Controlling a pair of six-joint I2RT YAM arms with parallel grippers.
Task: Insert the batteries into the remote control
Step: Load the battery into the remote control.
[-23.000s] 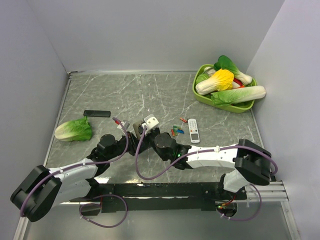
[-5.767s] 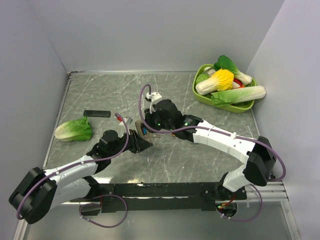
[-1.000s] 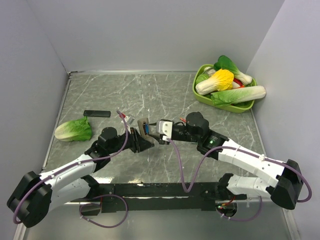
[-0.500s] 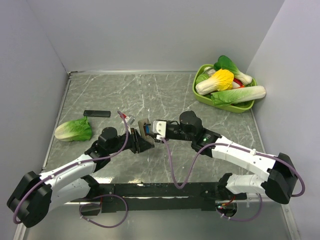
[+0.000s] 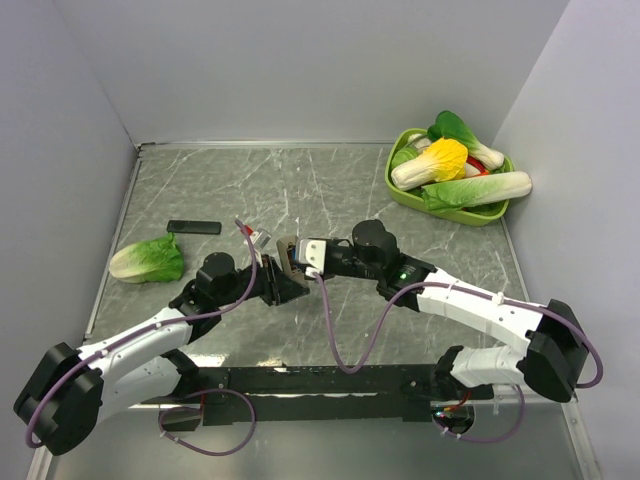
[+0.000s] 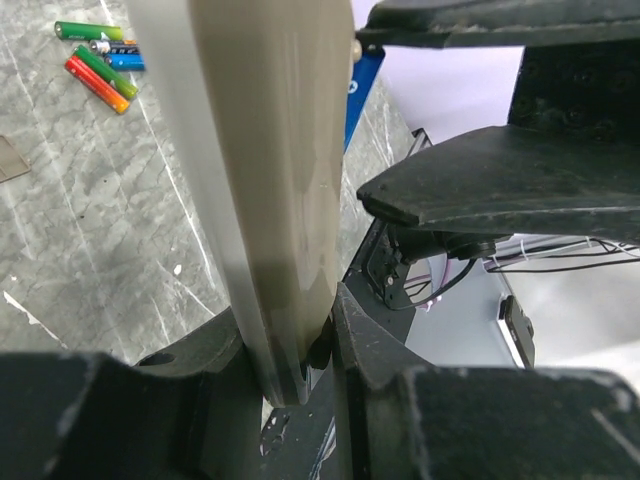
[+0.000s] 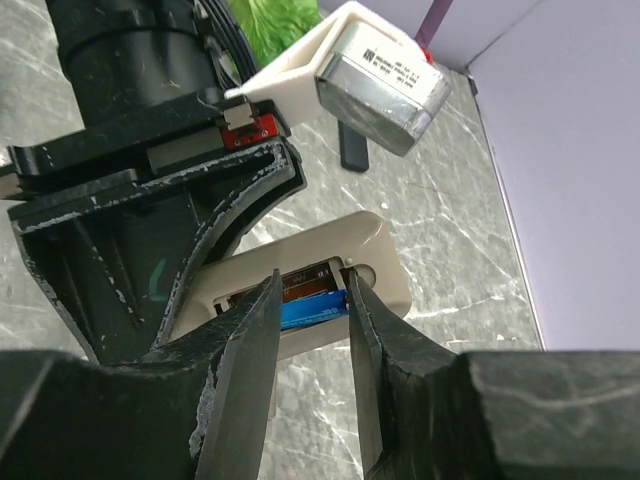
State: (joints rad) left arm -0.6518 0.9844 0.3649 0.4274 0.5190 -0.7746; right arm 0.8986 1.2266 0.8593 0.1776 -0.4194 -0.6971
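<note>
Left gripper point(image 6: 287, 350) is clamped tight on the remote control point(image 6: 270, 150), which sits mid-frame in the overhead view. I'm holding it on edge so its dark recess point(image 7: 300, 318) faces my right gripper point(image 7: 312, 292). Those fingers are narrowed around the slot, but I can't tell if they're pinching anything. The loose batteries point(image 6: 100, 65) are lying upper left in the left wrist view.

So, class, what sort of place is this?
Probably a robotics test cell: the left arm and right arm bolted at a marble-patterned table, plain walls around it, toy-looking vegetables in a green tray.

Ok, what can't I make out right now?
Right wrist: whether the right tool grips the battery in the recess; fingers cover its ends.
Top external: recess covered by the left tool and right tool.
Left wrist: remote control edge-on, recess mostly turned away.
</note>
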